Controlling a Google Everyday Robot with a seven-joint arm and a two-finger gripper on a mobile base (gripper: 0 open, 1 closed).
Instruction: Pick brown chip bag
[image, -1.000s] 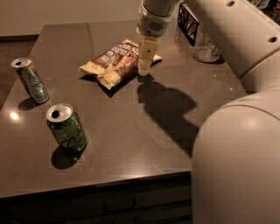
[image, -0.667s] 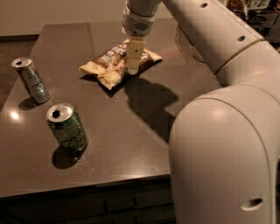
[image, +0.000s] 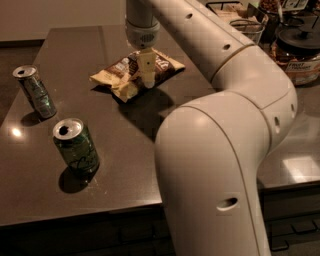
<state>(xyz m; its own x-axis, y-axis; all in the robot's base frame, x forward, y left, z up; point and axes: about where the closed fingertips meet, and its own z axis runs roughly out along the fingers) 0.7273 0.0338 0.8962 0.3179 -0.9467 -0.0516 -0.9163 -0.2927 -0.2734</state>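
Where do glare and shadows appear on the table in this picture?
In the camera view, a glare spot lies on the table beside the far left can; the arm's shadow spreads in front of the brown chip bag, with the gripper at the bag's middle; the near green can throws its shadow toward the camera.

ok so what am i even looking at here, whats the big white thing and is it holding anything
The big white shape is a robot arm. There is just one camera view, looking down past the arm's bulky joints. At the arm's far end is its gripper, a two-finger clamp, pointing down onto the brown chip bag, which lies on the dark table. Whether it actually grips the bag can't be told from here. Two green soda cans stand apart from the bag: the front can and the left can. Jars sit at the back right.
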